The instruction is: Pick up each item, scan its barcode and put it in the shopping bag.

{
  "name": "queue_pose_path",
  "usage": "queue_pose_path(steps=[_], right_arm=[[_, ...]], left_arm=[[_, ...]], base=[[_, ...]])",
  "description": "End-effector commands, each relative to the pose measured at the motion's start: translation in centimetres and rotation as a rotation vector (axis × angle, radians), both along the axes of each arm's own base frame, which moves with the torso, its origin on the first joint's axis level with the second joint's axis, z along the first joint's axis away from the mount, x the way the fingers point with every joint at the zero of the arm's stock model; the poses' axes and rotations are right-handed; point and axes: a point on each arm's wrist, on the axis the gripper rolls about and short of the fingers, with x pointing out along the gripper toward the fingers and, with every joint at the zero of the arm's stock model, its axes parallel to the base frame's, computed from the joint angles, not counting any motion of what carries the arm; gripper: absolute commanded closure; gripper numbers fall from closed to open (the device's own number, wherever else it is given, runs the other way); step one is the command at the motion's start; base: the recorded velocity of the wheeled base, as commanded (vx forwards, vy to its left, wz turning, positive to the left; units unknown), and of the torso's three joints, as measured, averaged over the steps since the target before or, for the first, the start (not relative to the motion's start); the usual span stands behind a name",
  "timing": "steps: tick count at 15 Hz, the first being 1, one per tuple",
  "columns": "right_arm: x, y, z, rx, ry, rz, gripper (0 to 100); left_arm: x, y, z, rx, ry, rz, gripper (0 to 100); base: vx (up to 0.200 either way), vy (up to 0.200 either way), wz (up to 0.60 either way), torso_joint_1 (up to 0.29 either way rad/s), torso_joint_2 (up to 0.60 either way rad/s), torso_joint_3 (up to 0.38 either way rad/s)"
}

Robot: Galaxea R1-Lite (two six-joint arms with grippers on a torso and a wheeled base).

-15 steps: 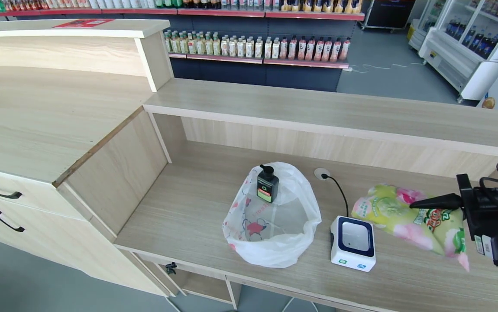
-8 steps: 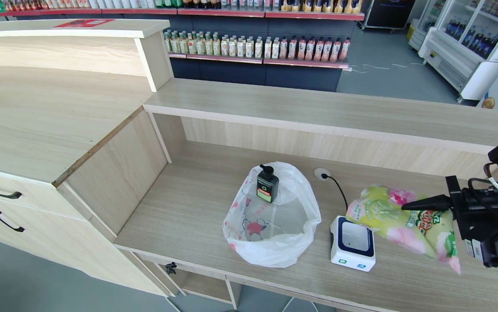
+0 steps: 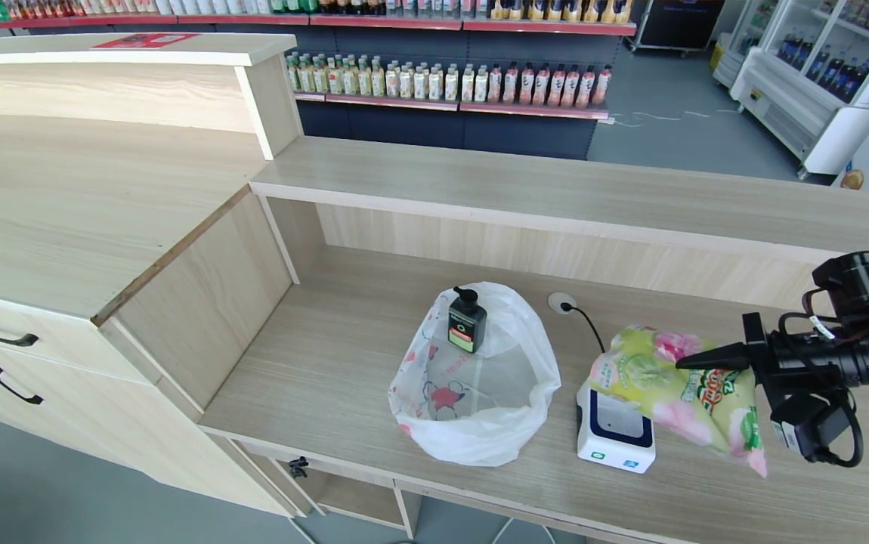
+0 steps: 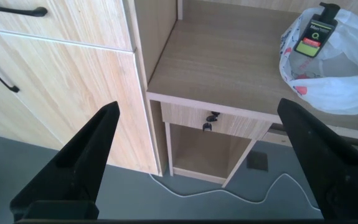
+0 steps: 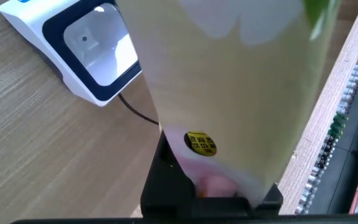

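My right gripper [image 3: 714, 361] is shut on a yellow-green and pink snack bag [image 3: 669, 385], held level in the air with its left end over the scanner [image 3: 616, 423], a white box with a dark-framed window [image 5: 94, 46]. The snack bag [image 5: 228, 81] hangs close before the right wrist camera. The white shopping bag [image 3: 476, 378] stands open on the counter left of the scanner, with a dark pump bottle [image 3: 467, 321] upright inside its far edge. My left gripper [image 4: 197, 155] is open, off the counter's front left corner, above counter height; the shopping bag [image 4: 328, 68] and bottle [image 4: 315, 37] lie beyond it.
A black cable [image 3: 592, 332] runs from a round grommet [image 3: 561, 303] to the scanner. A raised ledge [image 3: 555, 189] backs the counter, and a taller cabinet with drawers [image 3: 41, 227] stands on the left. Shelves of bottles [image 3: 449, 79] line the far wall.
My right gripper has carried the snack bag leftward, from the counter's right side to partly over the scanner. The left arm, shopping bag and bottle have stayed put.
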Motion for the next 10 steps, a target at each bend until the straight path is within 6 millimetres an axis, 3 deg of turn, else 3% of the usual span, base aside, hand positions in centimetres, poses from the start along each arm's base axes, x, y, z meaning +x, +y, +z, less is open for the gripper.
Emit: queue_pose_path(steps=[1,10], right_arm=[[0.2,0.0,-0.9,0.002,0.027,0.005,100],[1.8,0.6,-3.7,0.014,0.092,0.048,100]], left_arm=[[0.0,0.0,0.0,-0.001,0.002,0.0,0],[0.0,0.0,0.0,-0.001,0.0,0.002,0]], base=[[0.0,0.0,0.0,0.0,0.0,0.0],[0.0,0.0,0.0,0.0,0.0,0.0]])
